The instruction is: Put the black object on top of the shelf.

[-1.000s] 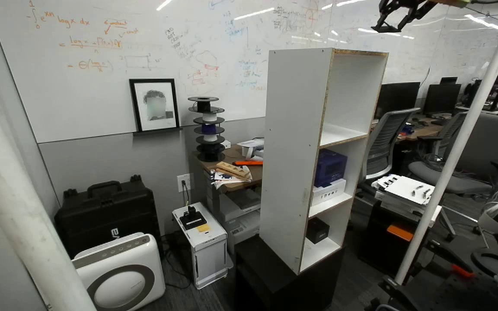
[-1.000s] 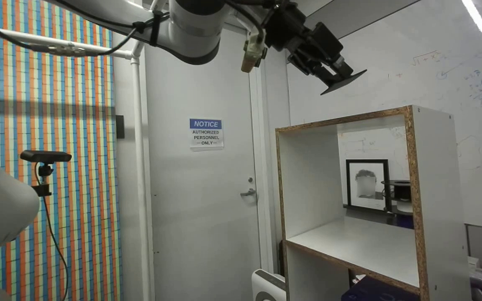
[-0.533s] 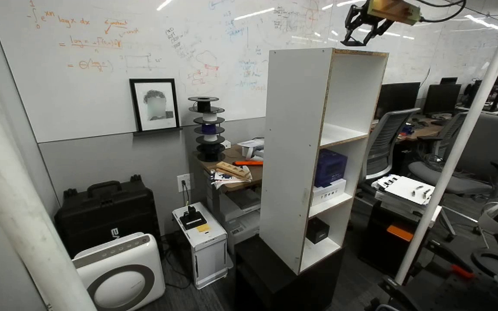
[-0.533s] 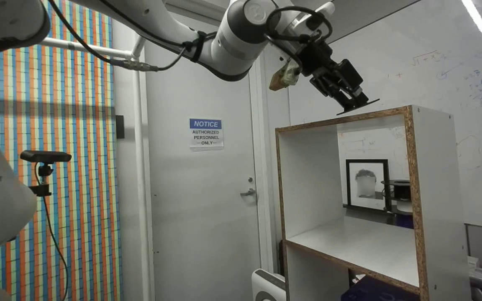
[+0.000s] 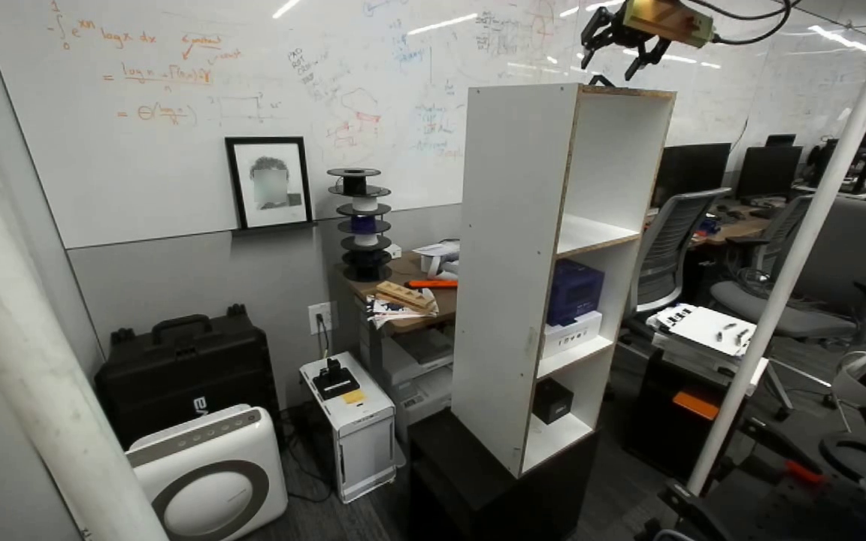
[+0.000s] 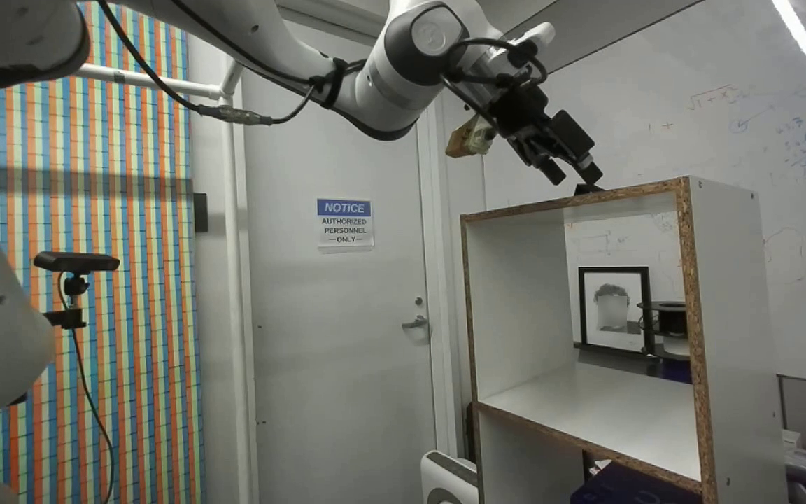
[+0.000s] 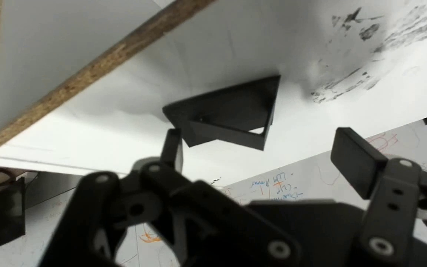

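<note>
The black object [image 7: 232, 105], an angular frame-like piece, rests on the white top panel of the shelf [image 7: 106, 137]. In an exterior view only a small peak of the black object [image 5: 602, 80] shows above the shelf's [image 5: 516, 263] upper edge. Elsewhere the black object [image 6: 588, 189] appears as a low dark wedge on that top. Just above it hangs my gripper [image 6: 575, 176], tilted downward with its jaws spread wide and nothing between them. In the wrist view the fingers [image 7: 358, 163] stand apart, and the object lies beyond the fingertips, clear of their gap.
A particle-board front edge [image 7: 113, 55] bounds the shelf top. Behind it stands the whiteboard [image 5: 373, 90]. The compartments hold a blue-purple box [image 5: 576, 289] and a small black box [image 5: 552, 400]. A white pole [image 5: 801, 240] rises beside the shelf.
My gripper came over the shelf and down with the black object, then opened. The object now lies on the shelf top, and the gripper hangs just above it.
</note>
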Tool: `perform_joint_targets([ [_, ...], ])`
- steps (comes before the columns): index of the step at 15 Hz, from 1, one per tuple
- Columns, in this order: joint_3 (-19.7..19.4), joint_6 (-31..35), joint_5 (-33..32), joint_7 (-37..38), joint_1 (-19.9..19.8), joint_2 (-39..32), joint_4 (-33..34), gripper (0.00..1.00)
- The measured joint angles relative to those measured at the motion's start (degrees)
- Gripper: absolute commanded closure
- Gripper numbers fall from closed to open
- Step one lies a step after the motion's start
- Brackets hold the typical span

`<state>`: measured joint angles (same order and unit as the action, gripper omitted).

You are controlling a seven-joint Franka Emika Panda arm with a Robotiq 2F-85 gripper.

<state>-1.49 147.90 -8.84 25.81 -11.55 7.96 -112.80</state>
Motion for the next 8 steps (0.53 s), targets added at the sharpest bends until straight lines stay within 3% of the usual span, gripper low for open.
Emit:
perform_joint_targets([
  [5, -0.1, -7.7, 3.4, -3.8, 1.4, 8.7, -6.2, 0.00],
  [8, -1.0, -16.4, 5.8, -8.6, 2.1, 15.7, -12.5, 0.00],
])
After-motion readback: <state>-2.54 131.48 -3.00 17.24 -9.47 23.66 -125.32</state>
